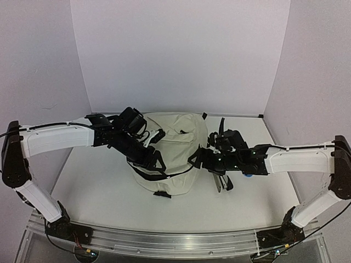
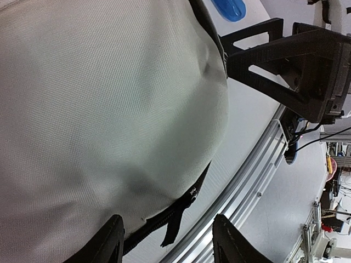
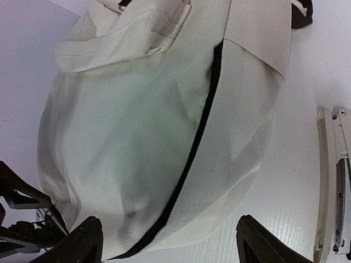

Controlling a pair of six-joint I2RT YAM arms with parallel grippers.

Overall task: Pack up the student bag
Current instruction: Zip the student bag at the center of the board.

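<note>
Your two arms meet over the student bag (image 1: 171, 137), a cream fabric backpack lying at the middle of the white table (image 1: 98, 181), its bulging front face turned up.

Your left gripper (image 2: 171, 247) stands wide apart at the bag's near edge and has hold of nothing. One of its dark fingers (image 2: 111, 244) sits against the cream cloth. A black zipper pull (image 2: 174, 222) hangs in the gap between the fingers, untouched.

Your right gripper (image 3: 173, 247) is spread even wider on the bag's opposite side, empty too, with the rounded lower rim of the bag lying between its fingers. From that wrist you see a black zipper line (image 3: 194, 137) curving across the cloth from top to bottom, and a folded cream flap (image 3: 148, 27) at the far end of the bag.

In the overhead view the two grippers face each other across the bag, each close against its flank. A small blue object (image 2: 229, 8) lies on the table to the right of the bag, beside the right arm; what it is cannot be told. The aluminium rail (image 2: 247, 181) runs along the table's near edge.
</note>
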